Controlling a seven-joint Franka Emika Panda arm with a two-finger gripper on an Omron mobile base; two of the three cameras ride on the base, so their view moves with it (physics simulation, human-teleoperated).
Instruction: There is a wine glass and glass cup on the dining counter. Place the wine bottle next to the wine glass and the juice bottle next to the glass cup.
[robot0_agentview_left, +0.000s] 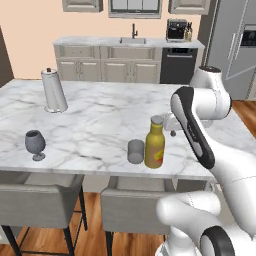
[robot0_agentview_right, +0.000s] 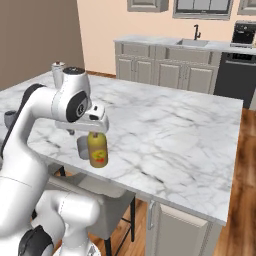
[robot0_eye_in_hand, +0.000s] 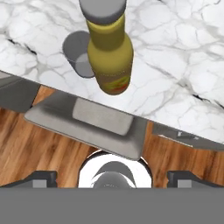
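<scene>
Half done, seemingly: juice bottle (robot0_agentview_left: 155, 146) stands touching glass cup (robot0_agentview_left: 135, 151) at three o'clock; gripper (robot0_eye_in_hand: 112, 177) spread empty.

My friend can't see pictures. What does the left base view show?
A yellow juice bottle stands beside a short glass cup near the marble dining counter's front edge. A wine glass stands far left, with the white robot arm at right.

On the bench (robot0_agentview_left: 100, 115) stand one juice bottle (robot0_agentview_left: 155, 144), one glass cup (robot0_agentview_left: 135, 151), one wine glass (robot0_agentview_left: 35, 143) and one paper towel roll (robot0_agentview_left: 54, 91). Two grey stools (robot0_agentview_left: 40, 200) sit at its near edge.
</scene>
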